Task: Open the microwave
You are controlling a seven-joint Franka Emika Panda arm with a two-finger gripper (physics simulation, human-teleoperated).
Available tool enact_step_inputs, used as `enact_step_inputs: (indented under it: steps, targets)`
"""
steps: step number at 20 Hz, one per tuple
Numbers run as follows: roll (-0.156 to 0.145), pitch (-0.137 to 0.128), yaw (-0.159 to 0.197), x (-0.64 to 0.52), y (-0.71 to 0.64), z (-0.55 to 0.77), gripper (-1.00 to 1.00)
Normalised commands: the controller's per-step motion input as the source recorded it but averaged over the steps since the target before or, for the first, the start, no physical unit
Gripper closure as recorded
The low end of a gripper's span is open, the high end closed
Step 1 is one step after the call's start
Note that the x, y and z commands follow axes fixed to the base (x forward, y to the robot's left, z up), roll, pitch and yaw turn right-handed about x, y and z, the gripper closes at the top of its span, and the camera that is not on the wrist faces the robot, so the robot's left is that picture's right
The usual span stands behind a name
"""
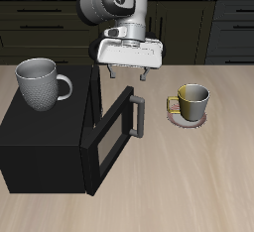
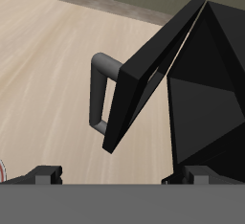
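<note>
The microwave (image 1: 40, 137) is a large matte black box at one end of the table. Its door (image 1: 111, 132) stands partly swung out, with a gap at the handle side. The grey bar handle (image 1: 139, 112) is on the door's free edge. My gripper (image 1: 130, 77) hangs just above and slightly behind the handle, open, with nothing between its fingers. In the wrist view the door (image 2: 144, 75) and handle (image 2: 100, 94) lie close ahead of the gripper (image 2: 120, 174), and the microwave body (image 2: 206, 103) is beside them.
A grey mug (image 1: 42, 82) stands on top of the microwave. A yellow and grey mug (image 1: 191, 100) sits on a small pinkish plate (image 1: 188, 121) beside the door's swing. Dark cabinets (image 1: 40, 23) run along the back.
</note>
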Motion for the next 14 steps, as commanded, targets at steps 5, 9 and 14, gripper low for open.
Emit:
enact_step_inputs:
  steps: [5, 9, 14]
  targets:
    - [-0.029, -0.034, 0.05, 0.07, -0.25, 0.19, -1.0]
    - [-0.021, 0.005, -0.027, 0.04, -0.31, 0.03, -1.0]
    - [0.0, 0.008, -0.007, 0.11, -0.06, -0.04, -1.0]
